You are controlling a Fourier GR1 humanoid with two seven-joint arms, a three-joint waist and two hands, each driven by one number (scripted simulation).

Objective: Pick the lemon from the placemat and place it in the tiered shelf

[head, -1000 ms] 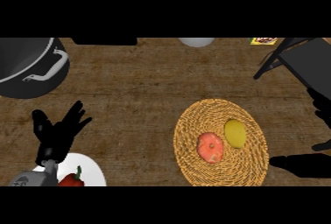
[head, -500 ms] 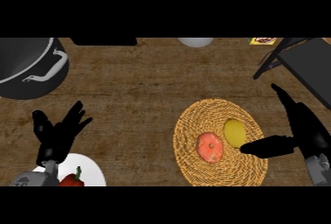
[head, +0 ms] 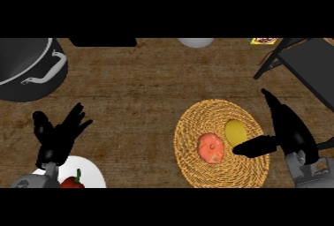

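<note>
Broadly, the wooden table (head: pixel 150 101) carries a dark shelf (head: pixel 306 66) at the upper right and a woven placemat (head: pixel 218 172) at the lower right. On the placemat the lemon (head: pixel 235 131) lies beside an orange-red fruit (head: pixel 210 148), nearly touching it. The right robot hand (head: pixel 287 128) hovers at the lemon's right, fingers straight and unclenched, thumb reaching under it, holding nothing. The left robot hand (head: pixel 58 132) rests open at lower left. The lemon looks light, stiff and rather slippery; I judge its middle, gripped across the short sides, the best hold.
</note>
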